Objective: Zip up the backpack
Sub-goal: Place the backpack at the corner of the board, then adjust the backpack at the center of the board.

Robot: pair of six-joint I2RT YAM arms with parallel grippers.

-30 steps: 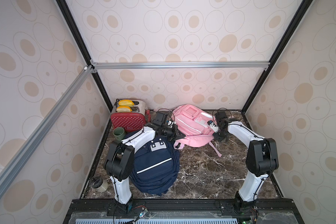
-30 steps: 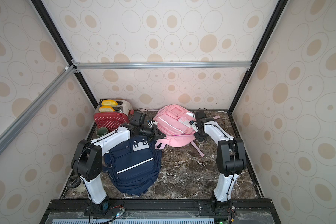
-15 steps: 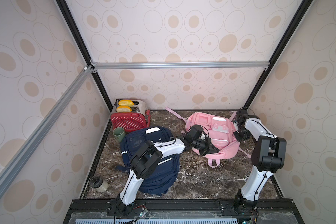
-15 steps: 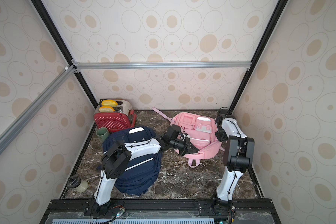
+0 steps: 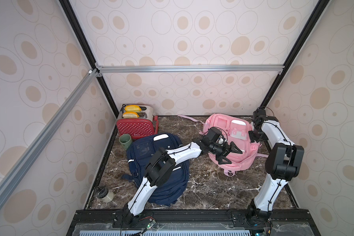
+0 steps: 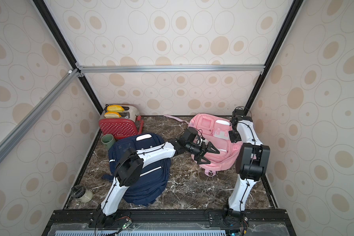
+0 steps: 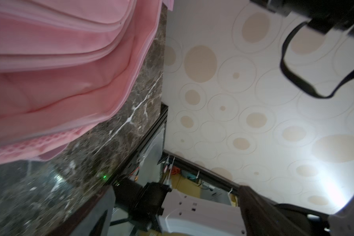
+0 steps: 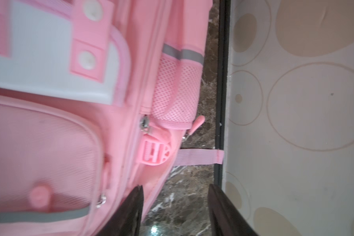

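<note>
Both top views are showing the pink backpack lying flat, front up, in the far right corner of the worktop, with one side just beside the right edge. It is being judged soft, light and floppy. On polished stone it is likely to be dragged along by any tug on a zipper, so the cloth beside the track ought to be pinned while a pull is being drawn.

In the right wrist view a metal slider and a pink pull tab are being shown beside the mesh side pocket. These small tabs are being judged the places to grip. Whether the main zipper is closed cannot be told.

The left fingers are being held spread wide over the pink backpack's front, with nothing between them. The right fingers are being held partly apart at its side, likewise empty. Little room is being left there by the side wall.

A navy backpack is being overhung by the left arm. A red toaster, a green mug and a jar are being shown along the left edge, well apart from the pink backpack.
</note>
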